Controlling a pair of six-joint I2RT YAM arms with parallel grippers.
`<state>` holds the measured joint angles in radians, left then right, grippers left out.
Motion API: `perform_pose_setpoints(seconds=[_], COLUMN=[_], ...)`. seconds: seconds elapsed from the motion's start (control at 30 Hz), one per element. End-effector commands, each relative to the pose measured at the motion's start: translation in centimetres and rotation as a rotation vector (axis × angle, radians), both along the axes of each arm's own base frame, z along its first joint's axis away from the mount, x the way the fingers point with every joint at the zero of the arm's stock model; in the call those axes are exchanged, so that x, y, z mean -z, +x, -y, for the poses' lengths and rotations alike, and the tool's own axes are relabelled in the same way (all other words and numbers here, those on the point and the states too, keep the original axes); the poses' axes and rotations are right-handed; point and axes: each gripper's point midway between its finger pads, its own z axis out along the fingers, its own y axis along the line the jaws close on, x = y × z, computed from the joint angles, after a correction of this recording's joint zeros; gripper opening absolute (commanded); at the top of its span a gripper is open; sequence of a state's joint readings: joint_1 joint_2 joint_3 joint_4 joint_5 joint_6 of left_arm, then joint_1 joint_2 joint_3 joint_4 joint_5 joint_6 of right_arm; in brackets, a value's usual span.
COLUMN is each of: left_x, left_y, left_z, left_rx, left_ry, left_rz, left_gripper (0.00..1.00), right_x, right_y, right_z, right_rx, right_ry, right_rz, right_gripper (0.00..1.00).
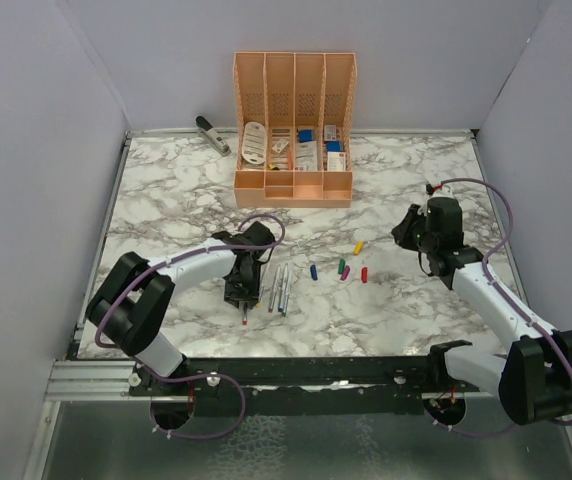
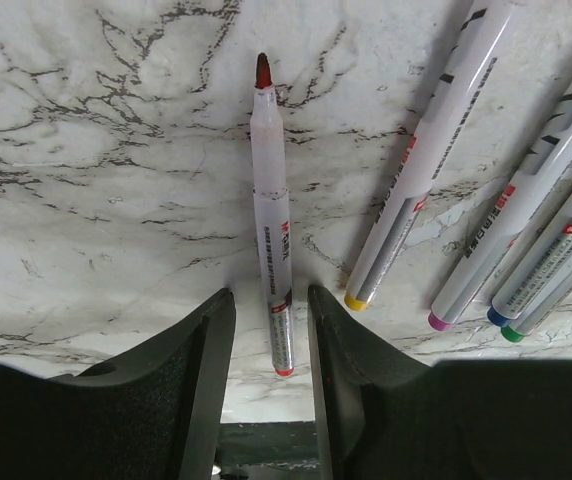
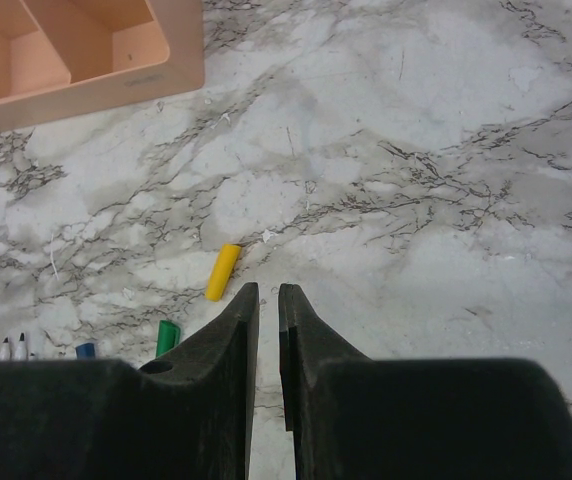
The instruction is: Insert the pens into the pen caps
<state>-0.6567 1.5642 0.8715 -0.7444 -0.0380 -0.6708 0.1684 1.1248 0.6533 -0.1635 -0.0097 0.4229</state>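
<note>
Marbled table is occupied by a red-tipped pen, print illegible, flanked by the spread left gripper; right gripper is nearly closed.

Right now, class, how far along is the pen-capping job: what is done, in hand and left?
Done: nothing; the five caps lie loose on the marble. In hand: the left tool straddles the red-tipped pen, not yet clamped. Left: capping it and the four other pens; the right tool is empty.
</note>
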Motion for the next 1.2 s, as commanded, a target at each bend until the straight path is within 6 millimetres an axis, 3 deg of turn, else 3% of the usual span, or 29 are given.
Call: perform_pose_setpoints(seconds=[0.0,0.2,0.33,0.6,1.1,1.17], left_x=[0.9,1.4,2.3,3.3,5.1,5.1], left_y=[0.4,1.4,1.3,1.0,1.7,1.7], left_z=[0.6,1.0,1.1,0.4,1.2,1.3], left_rx=[0.017,0.044,0.052,0.052,0.069,0.072], left_ry=[0.006,0.026,0.039,0.078,0.064,0.062], left_rz=[-0.016,-0.022,-0.054,-0.071,-0.077,-0.079], left_gripper=[0.38,0.37,0.3,0.28,0.44,0.42], right_x=[-1.3,-1.0,-1.0,-0.9,-1.1,-1.2], right_y=[0.2,-0.2,-0.3,-0.5,-0.2,-0.3], right_z=[-0.2,0.0,0.0,0.1,0.0,0.0], right_rx=[-0.006,-0.001,0.004,0.007,0.004,0.005], right_ry=[0.013,0.01,0.009,0.012,0.014,0.012], right_rz=[0.037,0.027,0.029,0.028,0.03,0.03], right_gripper=[0.15,0.15,0.15,0.15,0.15,0.15])
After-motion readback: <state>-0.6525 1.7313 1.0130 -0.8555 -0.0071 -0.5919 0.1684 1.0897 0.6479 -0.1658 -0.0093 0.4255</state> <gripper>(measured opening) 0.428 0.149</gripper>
